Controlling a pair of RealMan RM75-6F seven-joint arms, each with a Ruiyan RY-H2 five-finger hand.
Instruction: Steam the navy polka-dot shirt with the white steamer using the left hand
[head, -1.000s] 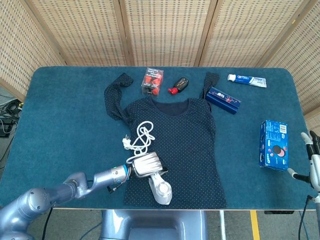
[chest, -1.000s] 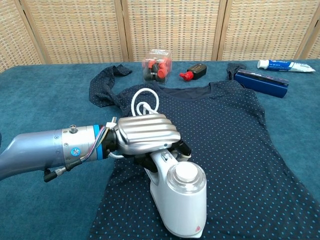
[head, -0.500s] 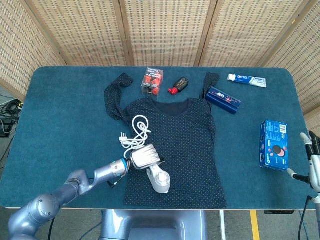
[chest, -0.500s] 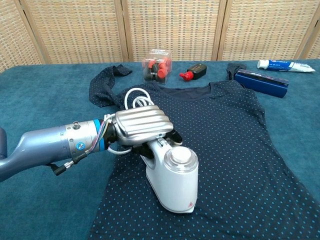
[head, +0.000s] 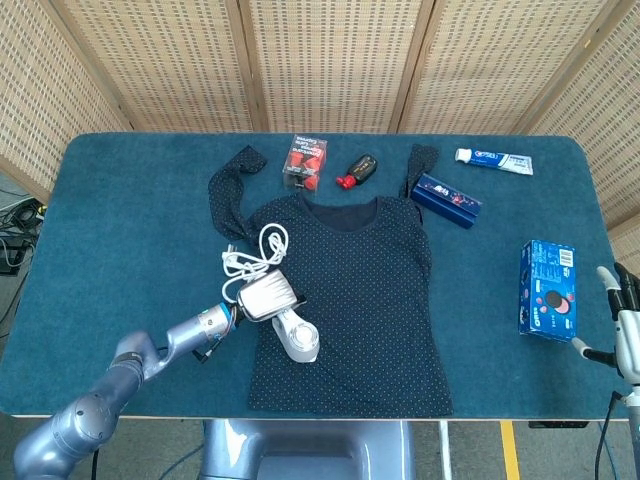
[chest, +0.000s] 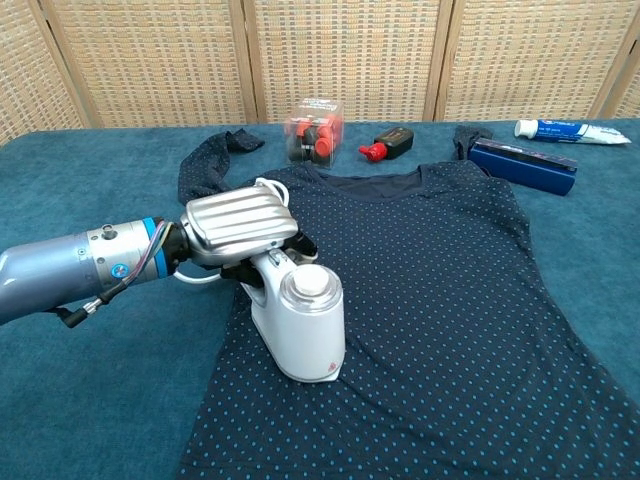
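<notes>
Steamer first: the white plastic handheld steamer (chest: 298, 325) lies on the left part of the navy polka-dot shirt (head: 360, 290), at about 8 o'clock from the shirt's middle, its round cap facing the chest camera. The left hand (chest: 238, 224), silver and ribbed across the back, is wrapped over the handle end with its fingers curled under and out of sight, so the grip itself is hidden but the steamer is plainly held. I judge the steamer to be rigid, smooth and moderately heavy toward its body, so the handle is the right place to hold it; a grip nearer the cap would likely slip. Its white coiled power cord (head: 250, 256) trails at 11 o'clock from the hand, and could snag or drag the cloth.

The shirt is thin, soft fabric spread flat, neckline at 12 o'clock; it will likely bunch if the steamer is pushed hard. One sleeve is folded up at 11 o'clock.

The right hand (head: 622, 325) hovers off the table's right edge at 4 o'clock, fingers apart, holding nothing.

The dark teal cloth-covered table (head: 130, 220) looks napped and grippy. Along its far side sit a clear box of red and black pieces (head: 305, 161), a small red-and-black object (head: 358, 170), a long dark blue box (head: 446, 200) and a white-and-blue toothpaste tube (head: 494, 160); a blue carton (head: 548, 290) lies at 3 o'clock. Woven cane screens (head: 330, 60) stand behind.
</notes>
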